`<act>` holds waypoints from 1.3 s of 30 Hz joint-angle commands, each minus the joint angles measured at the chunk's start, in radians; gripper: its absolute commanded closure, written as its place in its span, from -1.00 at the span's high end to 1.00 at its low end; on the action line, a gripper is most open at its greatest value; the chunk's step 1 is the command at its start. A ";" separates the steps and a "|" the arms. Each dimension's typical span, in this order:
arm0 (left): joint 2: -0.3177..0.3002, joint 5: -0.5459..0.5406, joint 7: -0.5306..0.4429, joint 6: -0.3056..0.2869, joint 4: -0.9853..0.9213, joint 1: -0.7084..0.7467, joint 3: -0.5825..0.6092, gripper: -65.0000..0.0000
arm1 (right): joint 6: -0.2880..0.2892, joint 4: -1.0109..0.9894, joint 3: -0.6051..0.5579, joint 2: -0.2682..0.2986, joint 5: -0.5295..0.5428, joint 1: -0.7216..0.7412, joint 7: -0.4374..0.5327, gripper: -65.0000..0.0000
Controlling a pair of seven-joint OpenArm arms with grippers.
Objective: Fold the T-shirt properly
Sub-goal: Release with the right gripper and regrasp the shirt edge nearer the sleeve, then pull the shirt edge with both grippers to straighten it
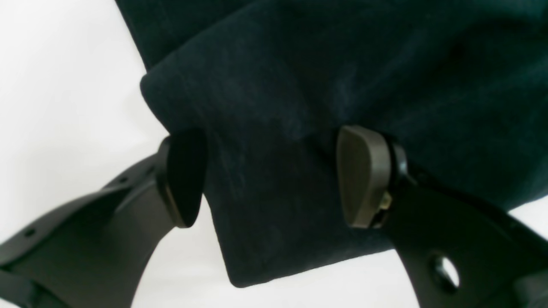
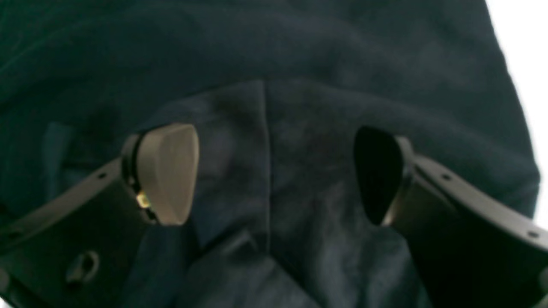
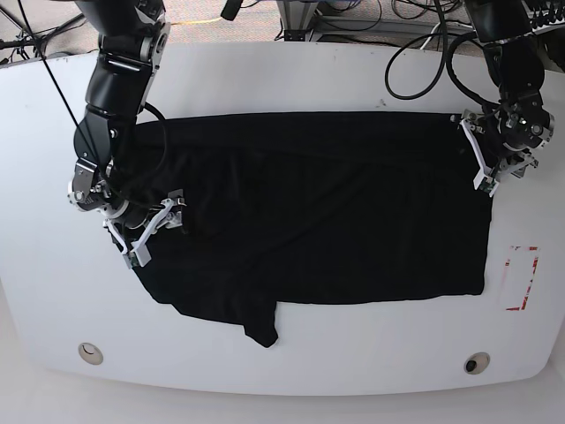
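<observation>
1. Spreading wide in the left wrist view, the left gripper [image 1: 269,177] has its jaws far apart over a corner of the T-shirt [image 1: 342,85]; the dark left-hand pad sits at the cloth edge, and whether either pad touches fabric is unclear. Nothing is clamped.
2. Right wrist view: right gripper [image 2: 274,175] jaws also wide apart, straddling a seam or fold line of the T-shirt [image 2: 299,64]; no cloth pinched, contact hard to tell.
3. Both wrist views are blurry; fabric fills most of each frame, layers hard to separate. Finger bases are cut off at the lower frame edges.
4. Base view: T-shirt [image 3: 318,221] lies spread across the middle of the white table [image 3: 291,371], a sleeve or flap poking out at lower centre.
5. Right gripper [image 3: 150,225] sits at the shirt's left edge in frame, left gripper [image 3: 481,159] at its upper right edge.
6. Red-outlined mark [image 3: 519,278] on the table at right, apart from the shirt.
7. Cables [image 3: 415,53] run along the top edge of the frame; arm tops are cut off.
</observation>
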 commanded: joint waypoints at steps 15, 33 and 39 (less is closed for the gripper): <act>-0.008 0.001 -0.005 0.002 0.019 -0.010 -0.003 0.35 | 0.006 -0.048 -0.117 -0.028 0.021 0.043 0.040 0.67; -0.008 0.003 -0.005 0.002 0.019 -0.010 -0.005 0.35 | 0.006 0.010 -0.120 -0.051 0.017 0.043 0.033 -1.00; -0.008 0.003 -0.005 0.002 0.019 -0.010 -0.003 0.35 | 0.006 0.121 -0.122 -0.051 0.015 0.051 -0.024 -1.00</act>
